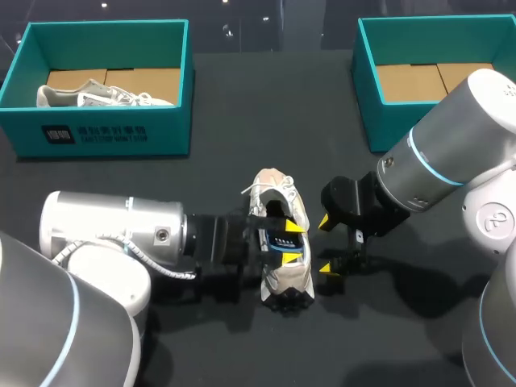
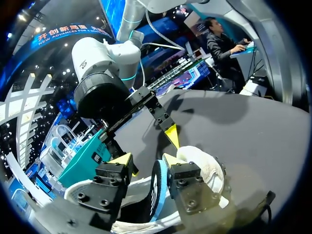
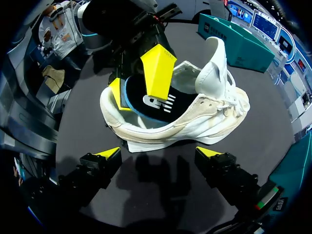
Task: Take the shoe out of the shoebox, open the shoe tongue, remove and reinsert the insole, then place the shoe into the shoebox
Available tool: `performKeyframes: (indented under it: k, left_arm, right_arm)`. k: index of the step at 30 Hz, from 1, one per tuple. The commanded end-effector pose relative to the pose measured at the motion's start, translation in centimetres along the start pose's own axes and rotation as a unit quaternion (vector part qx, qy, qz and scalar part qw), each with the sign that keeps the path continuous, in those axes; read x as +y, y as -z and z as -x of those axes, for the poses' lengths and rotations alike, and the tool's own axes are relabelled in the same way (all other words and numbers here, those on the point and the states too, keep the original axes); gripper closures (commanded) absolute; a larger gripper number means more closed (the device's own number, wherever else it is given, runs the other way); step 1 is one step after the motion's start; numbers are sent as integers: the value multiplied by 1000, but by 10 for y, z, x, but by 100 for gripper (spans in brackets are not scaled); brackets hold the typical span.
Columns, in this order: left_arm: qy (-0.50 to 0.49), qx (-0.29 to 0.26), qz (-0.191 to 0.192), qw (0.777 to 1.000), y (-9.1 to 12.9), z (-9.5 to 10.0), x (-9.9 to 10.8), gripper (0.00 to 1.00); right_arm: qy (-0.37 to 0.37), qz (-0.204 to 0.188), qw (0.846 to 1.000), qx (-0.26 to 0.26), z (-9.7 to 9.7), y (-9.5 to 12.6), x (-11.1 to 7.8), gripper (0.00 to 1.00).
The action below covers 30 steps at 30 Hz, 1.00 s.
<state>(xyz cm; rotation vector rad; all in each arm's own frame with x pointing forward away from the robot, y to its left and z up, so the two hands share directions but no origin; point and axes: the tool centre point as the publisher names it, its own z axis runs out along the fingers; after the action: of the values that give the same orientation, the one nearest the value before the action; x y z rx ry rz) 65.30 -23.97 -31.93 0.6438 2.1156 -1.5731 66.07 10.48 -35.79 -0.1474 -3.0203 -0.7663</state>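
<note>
White shoe on dark worktop, centre of frame. Left hand – fingers closed on blue-edged insole inside shoe. Right hand – spread wide, empty, just right of shoe. Teal shoebox at upper left

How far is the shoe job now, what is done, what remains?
Done: the white fabric sneaker is out, its tongue lifted. In hand: the left end effector pinches the black, blue-edged insole inside it; the right end effector is open beside. Left: finishing the insole, then boxing the sneaker in a teal cardboard shoebox.
</note>
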Motion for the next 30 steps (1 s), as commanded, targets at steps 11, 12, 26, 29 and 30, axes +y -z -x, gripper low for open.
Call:
performKeyframes:
  k: [11,12,26,29,30]
  left_arm:
    - [-2,18,47,999,-13,-9,30,100]
    - [-7,17,53,998,-14,-8,32,100]
    - [9,26,27,999,7,-3,8,54]
    - [13,32,23,999,12,0,2,52]
    - [15,35,22,999,13,1,1,50]
  right_arm:
    - [0,-1,1000,-2,-1,-1,0,0]
    - [0,-1,1000,-2,-1,-1,0,0]
    - [0,-1,1000,-2,-1,-1,0,0]
    - [0,-1,1000,-2,-1,-1,0,0]
    - [0,-1,1000,-2,-1,-1,0,0]
